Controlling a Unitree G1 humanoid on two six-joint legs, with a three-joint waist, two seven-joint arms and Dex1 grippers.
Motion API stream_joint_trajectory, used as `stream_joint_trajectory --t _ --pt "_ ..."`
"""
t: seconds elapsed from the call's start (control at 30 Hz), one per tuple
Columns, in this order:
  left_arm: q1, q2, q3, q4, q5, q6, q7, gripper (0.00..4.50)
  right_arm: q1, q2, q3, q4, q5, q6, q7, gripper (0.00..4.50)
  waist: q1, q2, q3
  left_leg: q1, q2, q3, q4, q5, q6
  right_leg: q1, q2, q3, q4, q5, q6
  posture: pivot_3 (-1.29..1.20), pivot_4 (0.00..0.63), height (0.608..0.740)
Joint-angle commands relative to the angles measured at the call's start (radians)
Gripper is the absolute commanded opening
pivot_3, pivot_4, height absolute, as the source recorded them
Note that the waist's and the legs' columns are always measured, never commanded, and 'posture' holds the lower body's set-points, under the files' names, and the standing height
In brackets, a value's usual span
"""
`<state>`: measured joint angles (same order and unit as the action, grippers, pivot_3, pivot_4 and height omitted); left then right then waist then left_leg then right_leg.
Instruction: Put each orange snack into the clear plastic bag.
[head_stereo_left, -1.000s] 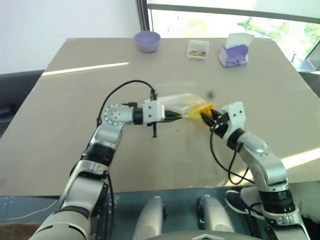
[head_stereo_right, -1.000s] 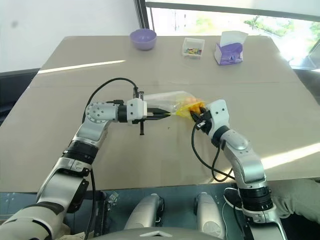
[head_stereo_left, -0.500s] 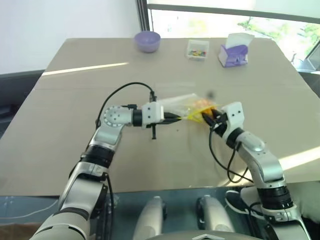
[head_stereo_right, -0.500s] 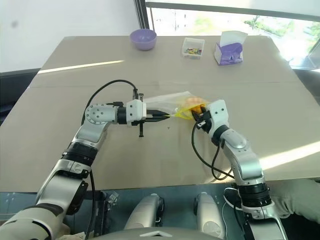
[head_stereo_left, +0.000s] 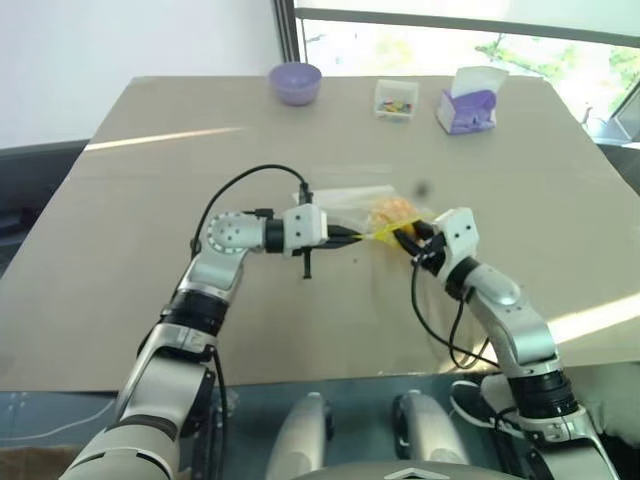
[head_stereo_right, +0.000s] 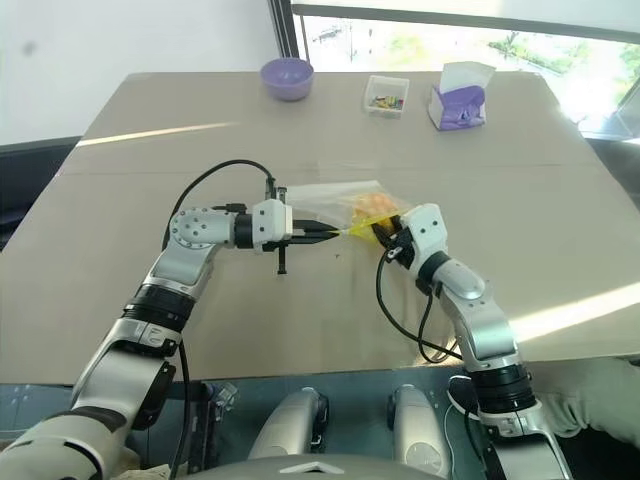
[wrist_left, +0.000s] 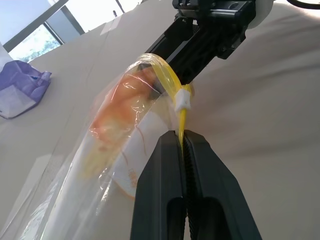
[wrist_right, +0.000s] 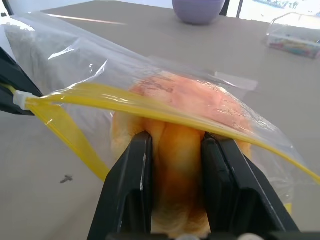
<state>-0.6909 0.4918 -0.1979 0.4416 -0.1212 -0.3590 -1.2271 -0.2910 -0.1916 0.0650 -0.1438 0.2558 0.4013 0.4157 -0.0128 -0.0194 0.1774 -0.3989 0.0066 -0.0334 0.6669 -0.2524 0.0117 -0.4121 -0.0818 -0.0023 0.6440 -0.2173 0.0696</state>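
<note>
Wide tan tabletop (head_stereo_left: 130, 250) under two robot arms meeting near its middle. Flat transparent zip bag with a yellow seal strip (head_stereo_left: 352, 205), lifted off the surface at centre, mouth turned toward the right. Left gripper (head_stereo_left: 368, 235), reaching in from the left, fingers (wrist_left: 200, 200) pinched tight on the yellow strip at the bag's mouth. Right gripper (head_stereo_right: 385, 236), reaching in from the right, fingers (wrist_right: 131, 190) clamped on either side of the round orange-yellow bun (wrist_right: 186, 125), the bun partly inside the bag's open mouth. At the far edge, well apart from the arms: purple and white tissue box (head_stereo_left: 467, 103) on the right, small purple bowl (head_stereo_left: 295, 80) on the left, small clear box of coloured bits (head_stereo_left: 396, 100) between them.
</note>
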Motion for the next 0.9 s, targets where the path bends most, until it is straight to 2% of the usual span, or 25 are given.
stream_joint_trajectory --t 0.03,0.1,0.3,0.53,0.73,0.83,0.87,0.9 --pt "-0.005 0.001 0.008 -0.04 -0.02 -0.017 -0.012 0.0 -0.035 -0.037 0.004 -0.028 -0.053 0.004 -0.03 1.39 -0.001 0.0 0.0 0.0 0.0 0.0 0.0 0.0 0.0 0.0 0.0 0.0 0.0 0.0 0.0 0.0 0.15 0.737" --pt "-0.005 -0.002 0.007 -0.04 -0.02 -0.021 -0.015 0.0 -0.037 -0.083 0.056 -0.008 -0.141 -0.06 -0.019 1.39 -0.001 0.0 0.0 0.0 0.0 0.0 0.0 0.0 0.0 0.0 0.0 0.0 0.0 0.0 0.0 0.0 0.15 0.737" --pt "-0.013 -0.011 0.007 -0.017 -0.004 -0.044 -0.007 0.0 -0.05 -0.083 0.077 0.017 -0.177 -0.124 -0.014 1.39 -0.005 0.0 0.0 0.0 0.0 0.0 0.0 0.0 0.0 0.0 0.001 0.0 0.0 0.0 0.0 0.0 0.15 0.737" --pt "-0.014 -0.008 0.004 0.014 0.015 -0.093 -0.004 0.0 -0.075 -0.038 0.037 0.051 -0.151 -0.081 -0.041 1.39 -0.003 0.0 0.0 0.0 0.0 0.0 0.0 0.0 0.0 0.0 0.0 0.0 0.0 0.0 0.0 0.0 0.15 0.737" --pt "-0.005 -0.021 0.016 -0.004 -0.015 -0.054 -0.001 0.0 -0.091 0.007 -0.014 0.06 -0.084 -0.036 -0.046 1.39 -0.002 0.0 0.0 0.0 0.0 0.0 0.0 0.0 0.0 0.0 0.0 0.0 0.0 0.0 0.0 0.0 0.15 0.737" --pt "-0.005 -0.023 0.021 -0.006 -0.019 -0.035 0.013 0.0 -0.083 -0.026 0.01 0.052 -0.107 -0.025 -0.016 1.39 -0.002 0.0 0.0 0.0 0.0 0.0 0.0 0.0 0.0 0.0 0.0 0.0 0.0 0.0 0.0 0.0 0.15 0.737" --pt "-0.006 -0.024 0.024 -0.005 -0.02 -0.027 0.019 0.0 -0.079 -0.037 0.018 0.048 -0.116 -0.026 -0.007 1.96 -0.003 0.0 0.0 0.0 0.0 0.0 0.0 0.0 0.0 0.0 0.0 0.0 0.0 0.0 0.0 0.0 0.15 0.737" --pt "-0.009 -0.025 0.026 -0.001 -0.017 -0.016 0.029 0.0 -0.074 -0.044 0.023 0.042 -0.12 -0.026 -0.002 2.25 -0.003 0.0 0.0 0.0 0.0 0.0 0.0 0.0 0.0 0.0 0.0 0.0 0.0 0.0 0.0 0.0 0.15 0.737"
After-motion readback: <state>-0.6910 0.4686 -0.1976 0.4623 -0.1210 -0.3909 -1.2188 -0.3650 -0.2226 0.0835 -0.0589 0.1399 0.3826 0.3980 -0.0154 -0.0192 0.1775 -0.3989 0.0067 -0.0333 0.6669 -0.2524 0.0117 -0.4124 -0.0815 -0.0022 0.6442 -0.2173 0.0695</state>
